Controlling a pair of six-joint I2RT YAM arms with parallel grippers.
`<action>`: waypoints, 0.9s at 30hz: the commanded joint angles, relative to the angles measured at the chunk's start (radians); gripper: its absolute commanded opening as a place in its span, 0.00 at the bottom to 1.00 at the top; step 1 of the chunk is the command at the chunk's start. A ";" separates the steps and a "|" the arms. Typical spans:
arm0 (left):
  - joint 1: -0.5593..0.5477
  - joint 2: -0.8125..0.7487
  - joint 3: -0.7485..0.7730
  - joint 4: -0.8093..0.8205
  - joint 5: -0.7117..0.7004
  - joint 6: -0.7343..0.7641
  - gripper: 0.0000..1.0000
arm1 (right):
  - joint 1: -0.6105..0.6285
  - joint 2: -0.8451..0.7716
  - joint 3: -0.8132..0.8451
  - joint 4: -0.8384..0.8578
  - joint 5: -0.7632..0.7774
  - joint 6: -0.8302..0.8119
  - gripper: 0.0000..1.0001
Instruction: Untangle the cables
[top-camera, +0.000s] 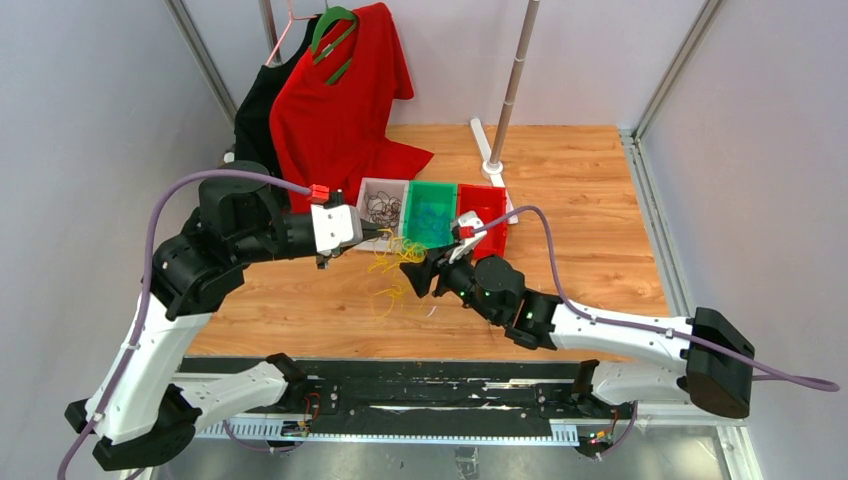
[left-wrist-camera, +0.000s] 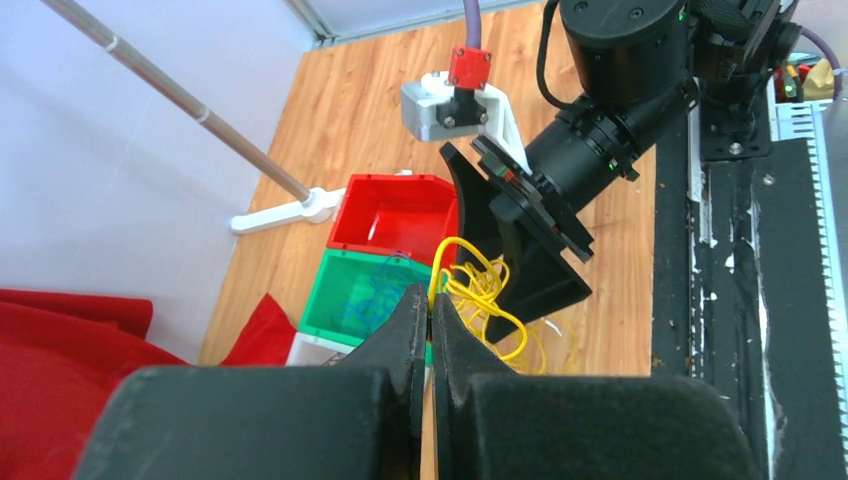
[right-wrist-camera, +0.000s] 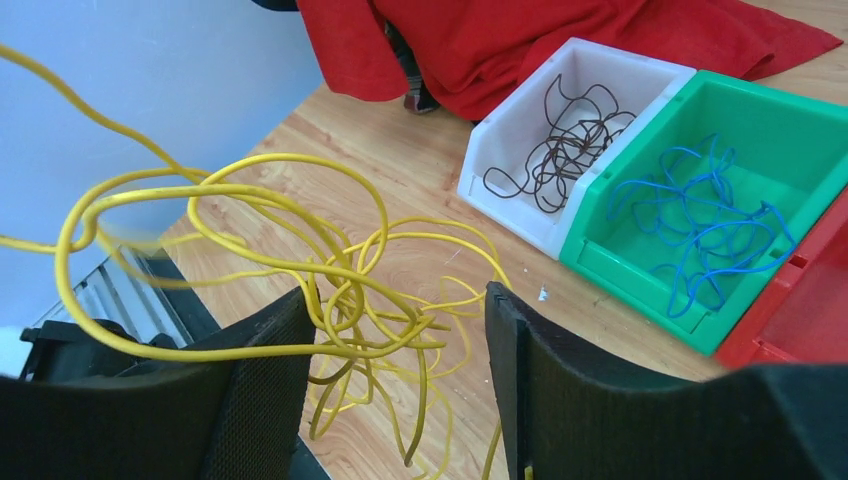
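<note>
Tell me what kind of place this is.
Probably a robotics lab test cell: a wooden table walled by plain white panels, two robot arms bolted at its edge, and staged props like three coloured bins and tangled yellow cables.

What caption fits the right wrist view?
Open right gripper frames tangled yellow wires; brown wires in white bin, blue wires in green bin.

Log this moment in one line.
left gripper shut on yellow cables | right gripper open around them | brown cables in white bin | blue cables in green bin
</note>
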 joint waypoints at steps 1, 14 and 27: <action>-0.009 -0.003 0.036 -0.034 0.025 -0.026 0.00 | 0.014 -0.061 -0.056 0.093 0.051 0.031 0.63; -0.009 0.000 0.054 -0.038 0.000 -0.017 0.00 | 0.014 -0.072 -0.058 0.161 0.016 0.085 0.38; -0.009 0.049 0.323 -0.082 -0.216 0.178 0.00 | 0.012 -0.210 -0.201 -0.172 0.365 0.145 0.02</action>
